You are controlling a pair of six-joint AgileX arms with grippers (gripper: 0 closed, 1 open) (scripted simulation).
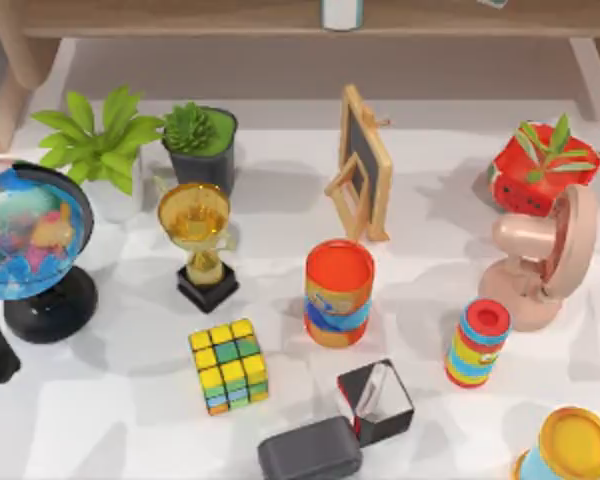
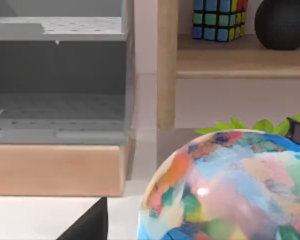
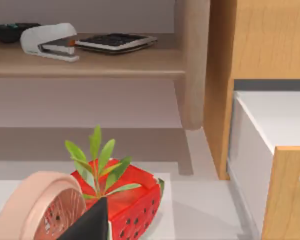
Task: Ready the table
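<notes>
The table [image 1: 110, 420], a broad white top, spans the whole top view and carries every item below.

Nearest edge: a dark grey rounded box [image 1: 309, 452]; just beside it a black, white and red tissue box [image 1: 376, 402]; at the right corner a yellow-lidded cup [image 1: 572, 446], cut by the frame.

Next row: a colour cube [image 1: 229, 366] left of centre; a striped cylinder with red cap [image 1: 475, 343] to the right.

Middle: an orange-topped can [image 1: 338, 293]; a gold trophy [image 1: 199, 243] on a black base; a globe [image 1: 25, 240] at the left edge; a pink desk fan [image 1: 545, 262] at the right.

Far row: a leafy plant in a white pot [image 1: 102, 150], a succulent in a dark pot [image 1: 202, 143], a small framed chalkboard [image 1: 364, 165] on an easel, a watermelon-shaped planter [image 1: 537, 165] — close behind the fan.

Beyond the table: a light wooden shelf [image 1: 180, 20].

Left gripper — a dark part is seen beside the globe in the left wrist view; jaw state cannot be told. Right gripper — a dark part is seen just before the watermelon planter in the right wrist view; jaw state cannot be told.
</notes>
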